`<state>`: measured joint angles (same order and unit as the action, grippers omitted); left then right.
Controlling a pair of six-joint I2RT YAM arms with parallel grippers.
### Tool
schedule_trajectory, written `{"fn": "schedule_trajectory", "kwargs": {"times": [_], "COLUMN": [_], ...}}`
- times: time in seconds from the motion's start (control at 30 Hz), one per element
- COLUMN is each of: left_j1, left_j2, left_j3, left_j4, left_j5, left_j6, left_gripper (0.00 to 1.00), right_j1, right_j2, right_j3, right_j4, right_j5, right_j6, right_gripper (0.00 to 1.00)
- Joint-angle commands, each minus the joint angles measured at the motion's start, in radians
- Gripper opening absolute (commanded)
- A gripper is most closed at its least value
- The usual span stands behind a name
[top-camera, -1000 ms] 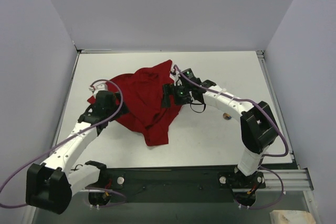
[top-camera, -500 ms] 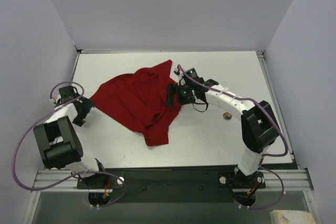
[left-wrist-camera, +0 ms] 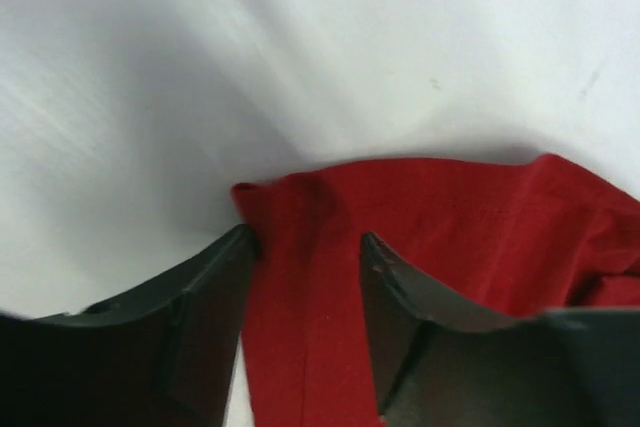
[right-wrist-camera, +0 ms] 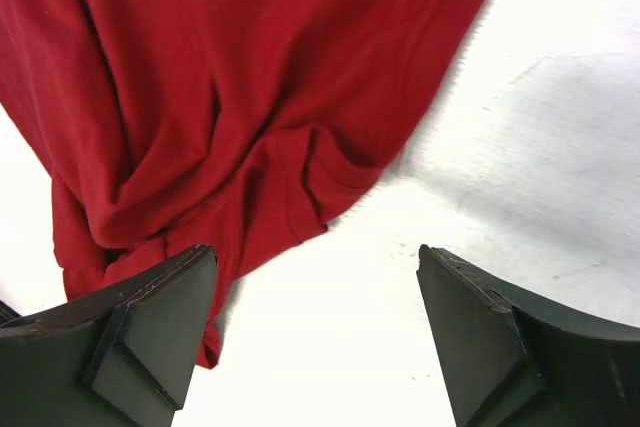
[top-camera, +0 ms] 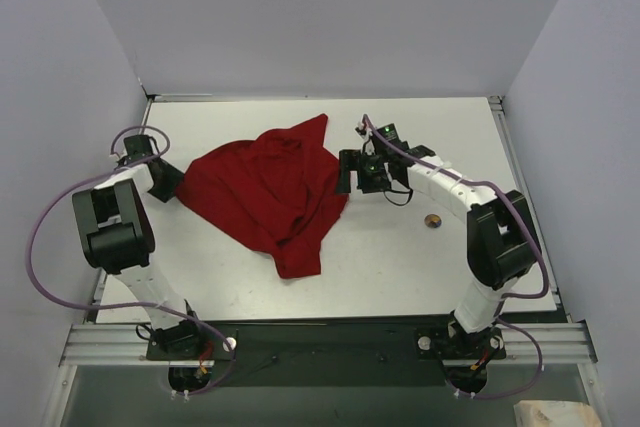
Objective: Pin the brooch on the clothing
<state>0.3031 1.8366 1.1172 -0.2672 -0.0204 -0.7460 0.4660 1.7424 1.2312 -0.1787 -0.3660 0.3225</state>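
The clothing (top-camera: 265, 192), a red T-shirt, lies crumpled on the white table (top-camera: 400, 267). The brooch (top-camera: 432, 220), a tiny round badge, rests on the table to the right of the shirt, near the right arm's elbow. My left gripper (top-camera: 168, 182) is at the shirt's left corner. In the left wrist view its jaws (left-wrist-camera: 306, 237) stand apart on either side of a strip of the red cloth (left-wrist-camera: 450, 217), which lies flat between them. My right gripper (top-camera: 350, 172) hovers open just off the shirt's right edge; in the right wrist view (right-wrist-camera: 315, 252) only bare table lies between its fingers, with the shirt (right-wrist-camera: 250, 67) beyond.
Grey walls enclose the table on the left, back and right. The left arm (top-camera: 110, 232) is folded back along the left wall. A metal rail (top-camera: 320, 342) with both arm bases runs along the near edge.
The left arm has swung out to the left wall and come in at the shirt's left corner, its jaws narrowing. The right gripper has drawn right, off the shirt's edge.
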Motion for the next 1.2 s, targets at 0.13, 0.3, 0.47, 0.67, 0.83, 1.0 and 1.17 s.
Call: {"fn": "schedule_trajectory", "kwargs": {"times": [0.13, 0.3, 0.47, 0.67, 0.83, 1.0, 1.17], "left_j1": [-0.074, -0.16, -0.335, -0.597, -0.781, -0.887, -1.128], "left_j2": [0.125, 0.052, -0.034, -0.215, -0.466, -0.709, -0.795], "left_j3": [0.137, 0.335, 0.588, 0.621, 0.218, -0.265, -0.462], "left_j4": [-0.056, -0.13, -0.22, -0.251, -0.113, 0.017, 0.049], "left_j5": [0.111, 0.086, 0.106, 0.125, 0.238, 0.347, 0.289], "left_j6": [0.089, 0.155, 0.284, 0.459, 0.501, 0.406, 0.283], "left_gripper": [0.0, 0.0, 0.0, 0.0, 0.0, 0.0, 0.0], "right_j1": [-0.066, -0.069, -0.07, -0.073, -0.096, -0.125, -0.119], "right_j2": [-0.093, -0.121, -0.159, -0.243, -0.339, -0.405, -0.338], "right_j3": [-0.01, 0.001, -0.002, -0.039, -0.105, -0.167, -0.161], "right_j4": [-0.022, -0.028, -0.033, -0.035, -0.028, -0.001, 0.028], "right_j5": [-0.013, -0.007, 0.01, 0.068, 0.139, 0.144, 0.069], "right_j6": [-0.008, -0.002, 0.013, 0.02, 0.039, 0.043, 0.053], "right_gripper": [0.84, 0.84, 0.84, 0.84, 0.84, 0.85, 0.85]}}
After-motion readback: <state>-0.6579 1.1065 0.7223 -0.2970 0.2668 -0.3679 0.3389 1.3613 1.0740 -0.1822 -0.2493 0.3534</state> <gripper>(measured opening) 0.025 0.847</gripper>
